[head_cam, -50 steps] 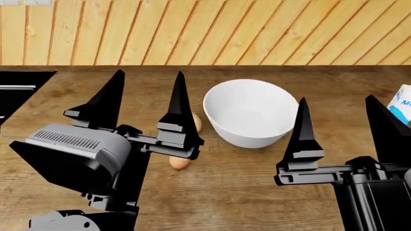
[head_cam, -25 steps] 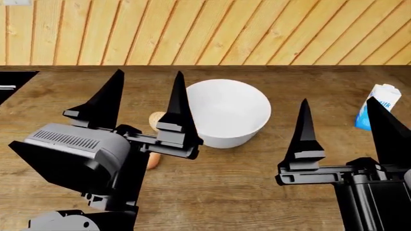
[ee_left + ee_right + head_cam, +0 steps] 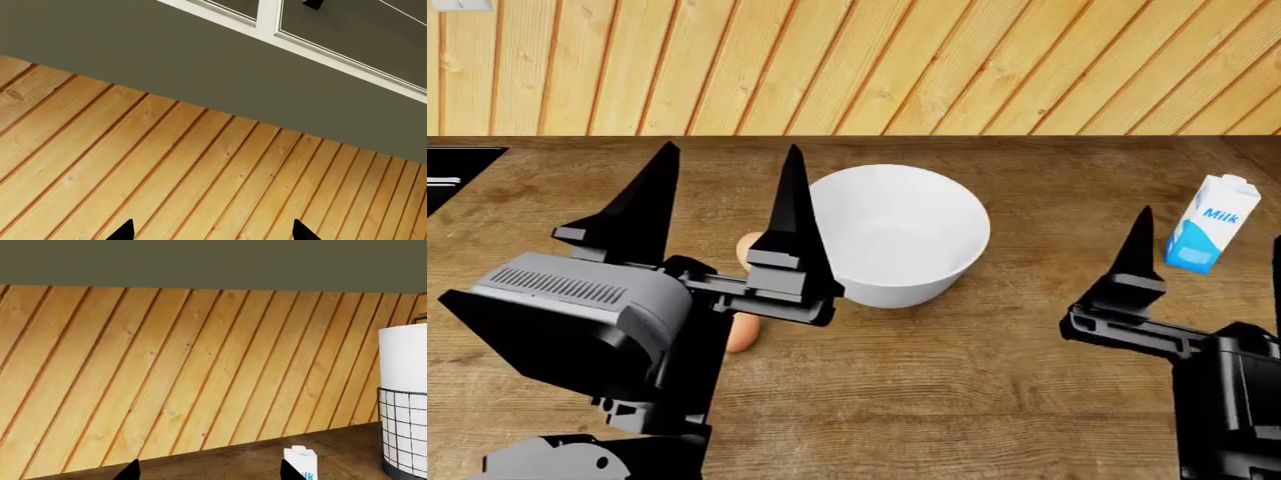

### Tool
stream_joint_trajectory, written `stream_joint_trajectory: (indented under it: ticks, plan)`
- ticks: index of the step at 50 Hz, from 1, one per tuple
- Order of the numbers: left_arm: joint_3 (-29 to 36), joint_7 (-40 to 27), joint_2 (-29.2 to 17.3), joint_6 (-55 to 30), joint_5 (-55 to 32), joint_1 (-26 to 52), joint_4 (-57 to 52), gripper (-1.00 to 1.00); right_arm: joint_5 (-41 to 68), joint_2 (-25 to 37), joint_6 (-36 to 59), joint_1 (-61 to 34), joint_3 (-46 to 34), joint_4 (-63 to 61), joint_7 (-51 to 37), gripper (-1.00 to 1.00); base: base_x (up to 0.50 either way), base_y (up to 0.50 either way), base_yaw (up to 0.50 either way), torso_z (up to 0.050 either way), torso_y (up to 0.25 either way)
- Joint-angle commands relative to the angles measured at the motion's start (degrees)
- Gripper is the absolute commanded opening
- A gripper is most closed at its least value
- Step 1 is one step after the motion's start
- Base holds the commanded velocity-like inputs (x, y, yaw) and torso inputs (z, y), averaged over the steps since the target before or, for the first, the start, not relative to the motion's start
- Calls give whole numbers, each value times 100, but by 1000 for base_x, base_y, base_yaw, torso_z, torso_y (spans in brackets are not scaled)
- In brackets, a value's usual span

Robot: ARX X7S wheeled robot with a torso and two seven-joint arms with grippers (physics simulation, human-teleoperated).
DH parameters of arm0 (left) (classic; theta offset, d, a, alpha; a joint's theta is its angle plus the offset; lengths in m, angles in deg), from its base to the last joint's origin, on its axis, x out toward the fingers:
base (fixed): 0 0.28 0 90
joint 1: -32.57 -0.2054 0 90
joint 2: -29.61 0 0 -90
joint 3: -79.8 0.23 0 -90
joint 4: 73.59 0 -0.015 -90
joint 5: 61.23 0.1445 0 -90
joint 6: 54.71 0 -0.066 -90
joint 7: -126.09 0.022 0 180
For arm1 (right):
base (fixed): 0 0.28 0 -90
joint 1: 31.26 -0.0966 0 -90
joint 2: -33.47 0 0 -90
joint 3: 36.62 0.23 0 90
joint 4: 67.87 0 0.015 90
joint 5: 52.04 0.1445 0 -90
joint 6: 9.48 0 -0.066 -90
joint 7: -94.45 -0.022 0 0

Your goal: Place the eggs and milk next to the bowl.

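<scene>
The white bowl [image 3: 901,235] stands mid-table. Two tan eggs lie to its left: one egg [image 3: 746,247] shows partly behind a finger of my left gripper, the other egg [image 3: 742,332] lies nearer, half hidden by that gripper's body. The milk [image 3: 1214,225] carton stands upright far right of the bowl; its top also shows in the right wrist view as the milk [image 3: 301,465]. My left gripper [image 3: 731,150] hangs open above the eggs, holding nothing. My right gripper [image 3: 1213,235] is open and empty, nearer than the carton. The left gripper [image 3: 212,231] faces only wall. The right gripper [image 3: 210,471] faces the table's far edge.
A slanted wood-plank wall [image 3: 868,65] backs the wooden table [image 3: 961,400]. A black recessed area [image 3: 457,170] sits at the table's far left. A white paper roll in a wire basket [image 3: 403,410] stands to the right beyond the carton.
The head view swung right, so the bowl and eggs slid left and the whole carton came into view. My right gripper moved right toward the carton. The left gripper barely moved.
</scene>
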State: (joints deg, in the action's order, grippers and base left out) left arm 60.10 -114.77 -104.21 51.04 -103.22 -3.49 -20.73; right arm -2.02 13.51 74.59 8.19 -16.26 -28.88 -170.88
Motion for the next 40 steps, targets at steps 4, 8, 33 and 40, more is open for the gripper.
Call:
stream_joint_trajectory:
  ticks: [4, 8, 33, 40]
  plan:
    - [-24, 43, -3, 18, -14, -27, 21, 100, 555, 121, -339, 278, 453, 420, -321, 100, 0, 0, 0, 0, 0]
    - [-32, 53, 1, 22, -19, -34, 44, 100, 733, 67, -406, 283, 492, 655, -145, 100, 0, 0, 0, 0, 0]
    - [-43, 147, 52, 14, -45, -80, 187, 100, 1899, 101, 441, -294, 702, 1383, 138, 100, 0, 0, 0, 0, 0]
    - [-61, 179, 60, 31, -73, -90, 234, 100, 2014, 75, 365, -303, 767, 1707, 277, 100, 0, 0, 0, 0, 0]
